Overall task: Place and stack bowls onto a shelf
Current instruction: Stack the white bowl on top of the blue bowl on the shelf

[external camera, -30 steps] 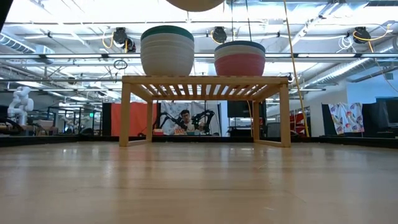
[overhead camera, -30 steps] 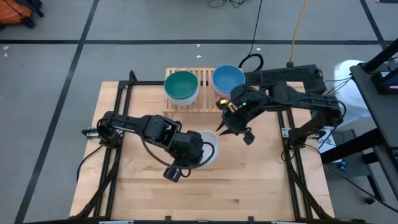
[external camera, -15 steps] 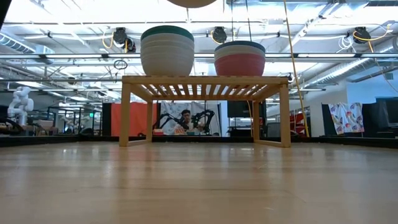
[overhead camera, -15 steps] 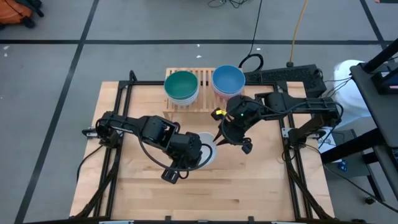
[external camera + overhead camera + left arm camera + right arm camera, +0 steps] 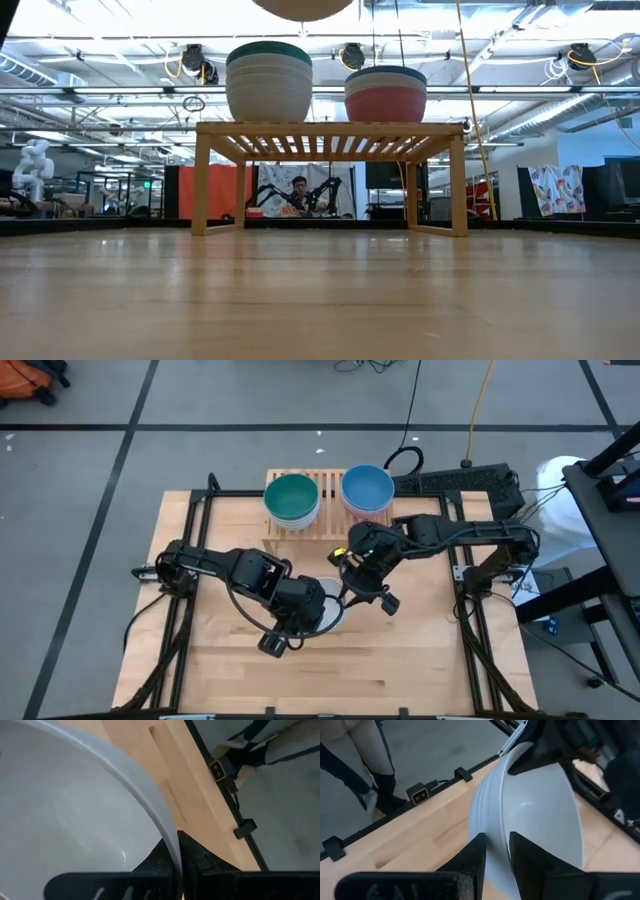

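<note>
A grey floor crossed by dark tape lines is surrounding the light wooden table, and in the low view a bright workshop is showing beyond it, with a person sitting far off under the shelf. The shelf is standing at the table's 12 o'clock edge. On its left end a stack of white bowls topped by the teal green bowl is resting; at that stack's 3 o'clock the blue bowl is sitting over the pink bowl.

Near the table's middle the left tool is pinching the rim of a white bowl, its fingers clamped tight on either side of the wall. The bowl is hanging off the table. At its 3 o'clock the right tool is straddling the same bowl's rim at a narrow gap, one finger outside and one inside.
</note>
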Motion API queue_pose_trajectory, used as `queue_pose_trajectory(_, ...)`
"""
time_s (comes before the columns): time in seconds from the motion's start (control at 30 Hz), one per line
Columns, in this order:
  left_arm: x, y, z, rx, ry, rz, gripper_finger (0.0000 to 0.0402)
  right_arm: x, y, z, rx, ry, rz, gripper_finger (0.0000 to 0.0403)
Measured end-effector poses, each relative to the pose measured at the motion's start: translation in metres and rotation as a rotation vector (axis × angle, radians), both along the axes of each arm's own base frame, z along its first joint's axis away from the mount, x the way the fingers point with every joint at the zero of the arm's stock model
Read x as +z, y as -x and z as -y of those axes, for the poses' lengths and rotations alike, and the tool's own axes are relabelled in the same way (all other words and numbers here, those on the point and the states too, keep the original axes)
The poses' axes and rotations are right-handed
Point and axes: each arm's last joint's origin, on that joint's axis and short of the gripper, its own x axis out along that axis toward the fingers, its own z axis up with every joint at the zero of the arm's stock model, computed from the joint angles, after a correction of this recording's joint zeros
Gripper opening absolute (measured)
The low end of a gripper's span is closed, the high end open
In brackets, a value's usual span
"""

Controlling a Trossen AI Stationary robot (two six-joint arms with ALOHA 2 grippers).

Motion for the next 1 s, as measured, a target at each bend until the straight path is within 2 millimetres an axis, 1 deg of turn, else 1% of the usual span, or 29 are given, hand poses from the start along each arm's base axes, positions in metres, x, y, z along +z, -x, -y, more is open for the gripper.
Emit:
queue_pose_trajectory(0.17, -0.001, 0.001, 0.0, 0.015, 0.002, -0.024, 0.0005, -0.01, -0.009, -0.001, 0.003, 0.005, -0.033, 0.0071)
queue_pose_trajectory(0.23, -0.001, 0.002, -0.001, 0.019, 0.0, -0.035, 0.0005, -0.012, -0.011, -0.001, 0.016, 0.018, -0.03, 0.0054)
queue_pose_trajectory(0.33, -0.002, 0.003, -0.001, 0.014, -0.011, -0.042, 0.0005, -0.014, -0.01, -0.001, 0.045, 0.042, -0.021, 0.0016)
queue_pose_trajectory(0.37, -0.002, 0.003, 0.0, 0.012, -0.013, -0.041, 0.0005, -0.014, -0.01, -0.002, 0.05, 0.041, -0.02, 0.0011)
queue_pose_trajectory(0.57, -0.002, 0.003, -0.001, 0.018, -0.016, -0.039, 0.0005, -0.015, -0.008, -0.001, 0.073, 0.058, -0.027, 0.0004)
queue_pose_trajectory(0.67, 0.0, 0.002, -0.001, 0.021, -0.018, -0.015, 0.002, -0.012, -0.003, -0.001, 0.072, 0.062, -0.032, 0.0003)
queue_pose_trajectory(0.8, 0.008, 0.004, -0.002, 0.04, -0.017, 0.04, 0.0047, -0.013, 0.0, 0.0, 0.067, 0.068, -0.055, 0.0)
queue_pose_trajectory(0.93, 0.015, 0.004, -0.002, 0.045, 0.006, 0.1, 0.0052, -0.012, 0.002, 0.0, 0.07, 0.067, -0.058, 0.0)
queue_pose_trajectory(1.0, 0.021, 0.007, -0.003, 0.057, -0.001, 0.13, 0.0053, -0.012, 0.002, 0.0, 0.069, 0.071, -0.059, 0.0)
